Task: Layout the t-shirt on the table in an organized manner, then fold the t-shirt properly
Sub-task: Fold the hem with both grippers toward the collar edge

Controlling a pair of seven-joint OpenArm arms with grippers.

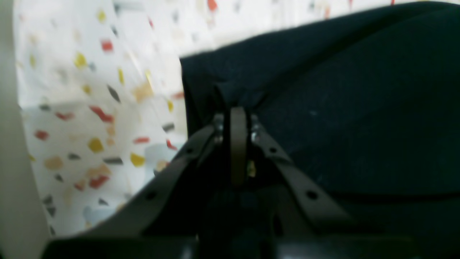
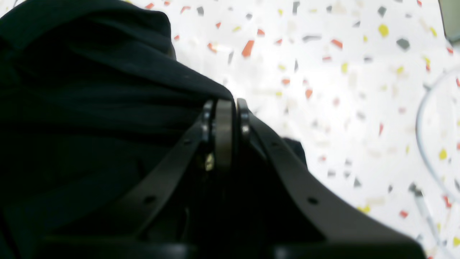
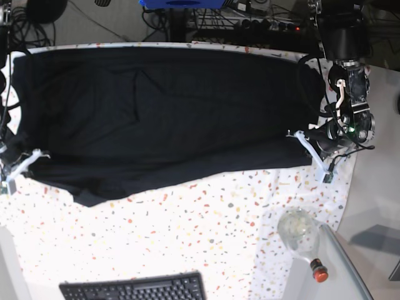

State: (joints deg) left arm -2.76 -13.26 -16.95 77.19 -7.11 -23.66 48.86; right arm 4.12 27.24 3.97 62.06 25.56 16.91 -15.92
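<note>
The t-shirt lies spread wide across the far half of the table, stretched between the two arms, so the laying-out looks largely done; its near edge is taut on the left arm's side but sags and bunches toward the right arm, where a loose flap hangs toward the keyboard; I judge that this corner needs smoothing before any fold; no fold is visible yet, so the whole folding part remains. The left gripper is clenched on a pinch of the shirt's edge, the fabric puckering at its tips; the right gripper is likewise clamped on the shirt's edge, cloth draped to one side of it and bare speckled table to the other.
</note>
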